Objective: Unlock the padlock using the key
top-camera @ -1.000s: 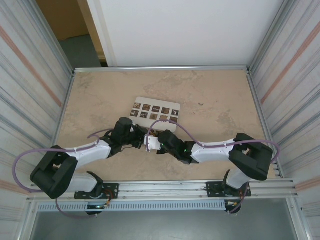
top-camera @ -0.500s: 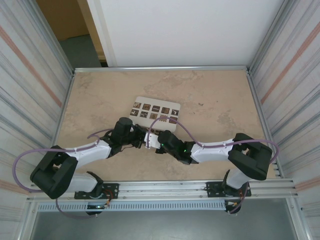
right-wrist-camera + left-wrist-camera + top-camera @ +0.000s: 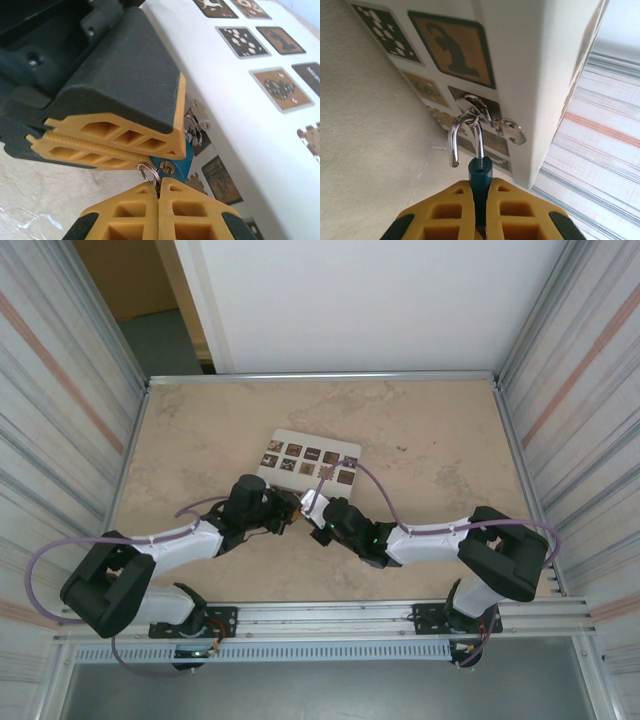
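Near the middle of the desk [image 3: 200, 420], just in front of the white box [image 3: 310, 462] with brown patterned squares, the two tools are seen tip to tip. The left tool [image 3: 480, 190] is clamped on the teal padlock [image 3: 480, 172], which is held upright between its yellow fingers, off the desk surface and close beside the box. The silver shackle [image 3: 453, 145] is seen with one leg seated in the body and the other hanging free beside it; its top is hooked through the metal hasp on the box. The right tool [image 3: 159, 190] is pressed together on the key [image 3: 164, 167] at the padlock's lower end, with a thin ring [image 3: 146, 174] showing just at its fingertips.
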